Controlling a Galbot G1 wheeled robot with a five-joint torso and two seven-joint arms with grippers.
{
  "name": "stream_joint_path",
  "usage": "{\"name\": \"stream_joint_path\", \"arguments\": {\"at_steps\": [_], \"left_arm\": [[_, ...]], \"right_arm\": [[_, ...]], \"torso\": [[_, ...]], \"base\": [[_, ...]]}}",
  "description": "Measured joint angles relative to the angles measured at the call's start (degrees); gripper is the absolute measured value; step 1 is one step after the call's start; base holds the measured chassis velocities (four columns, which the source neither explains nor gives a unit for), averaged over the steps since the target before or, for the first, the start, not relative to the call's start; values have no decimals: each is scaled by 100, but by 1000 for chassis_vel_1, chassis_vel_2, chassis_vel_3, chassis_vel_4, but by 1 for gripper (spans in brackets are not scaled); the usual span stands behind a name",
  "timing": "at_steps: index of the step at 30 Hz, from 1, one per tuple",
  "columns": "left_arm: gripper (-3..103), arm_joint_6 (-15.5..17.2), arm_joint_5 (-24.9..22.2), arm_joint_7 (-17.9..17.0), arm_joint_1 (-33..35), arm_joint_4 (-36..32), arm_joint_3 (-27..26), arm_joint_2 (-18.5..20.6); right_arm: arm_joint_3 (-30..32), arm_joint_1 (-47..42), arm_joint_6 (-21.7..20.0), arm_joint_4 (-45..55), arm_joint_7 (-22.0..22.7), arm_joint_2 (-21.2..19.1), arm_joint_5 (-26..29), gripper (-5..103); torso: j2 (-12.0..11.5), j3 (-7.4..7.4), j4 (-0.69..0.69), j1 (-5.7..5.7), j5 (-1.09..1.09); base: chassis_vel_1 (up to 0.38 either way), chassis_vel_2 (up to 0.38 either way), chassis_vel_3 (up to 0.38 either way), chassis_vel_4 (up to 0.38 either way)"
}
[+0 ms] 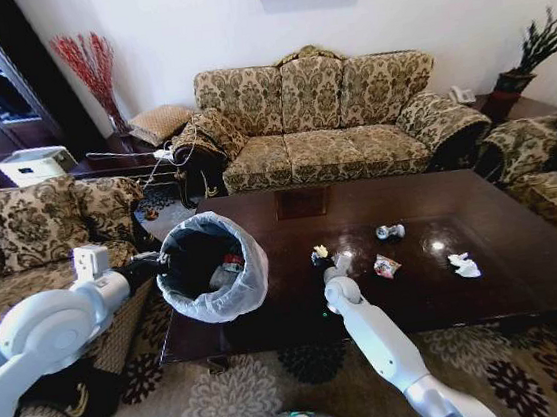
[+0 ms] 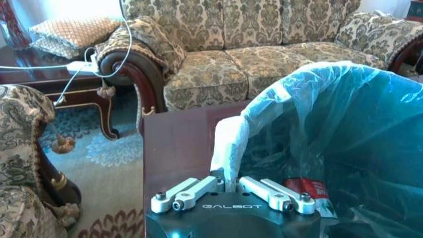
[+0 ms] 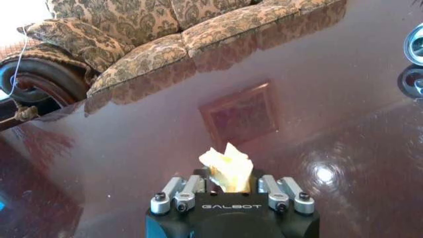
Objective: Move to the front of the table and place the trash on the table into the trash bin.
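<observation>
1. The right gripper (image 1: 321, 260) is out over the table (image 1: 528, 281), near its middle and a little toward the front edge, and its jaws are closing on a yellow scrap (image 3: 227, 167).
2. In the right wrist view the scrap sticks up crumpled from between the fingers (image 3: 182, 193), with the glossy table (image 3: 132, 148) close below.
3. The left gripper (image 2: 231, 191) is at the rim of the bin (image 1: 210, 265), its jaws closed on the white bag (image 2: 228, 144) folded over that rim.
4. The bin stands tilted at the table's left front corner, its open mouth facing up and toward the table's middle.
5. Inside the bin lies a bottle (image 2: 310, 188) with a red label; it also shows as a red spot in the head view (image 1: 230, 262).
6. More trash is on the table to the right of the right gripper: a wrapper (image 1: 387, 267) just beside it, a small greyish piece (image 1: 390, 231) farther back, and a white tissue (image 1: 463, 266) well to the right.
7. The greyish piece also shows at the edge of the right wrist view (image 3: 415, 44), mirrored in the tabletop.
8. A patterned sofa (image 1: 318, 113) stands behind the table, and an armchair (image 1: 30, 237) is to the left beside the left arm.
</observation>
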Motion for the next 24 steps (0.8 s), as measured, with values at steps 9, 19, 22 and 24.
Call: {"name": "stream_joint_path", "arguments": {"at_steps": [9,19,22,24], "left_arm": [[0,0,3,4,15,25,-7,-8],[0,52,-83,-8,46,233,82,269],[0,105,-142,-29,76,211,100,398],[0,117,-158,-44,81,161,100,403]], "right_arm": [[157,-397,221,869,-87,-94,-241,3],[-32,-1003,1045,4082,-3021,-655,-229,0],[-533,-834,981,4608,-3690,-801,-137,0],[-742,-744,968,4642,-3768,-827,-137,0]], "torso": [[0,0,0,0,-1],[1,-2,0,-1,-2],[1,-1,-1,-1,-1],[1,-1,0,0,0]], "base": [[0,0,0,0],[0,0,0,0],[0,0,0,0],[0,0,0,0]]}}
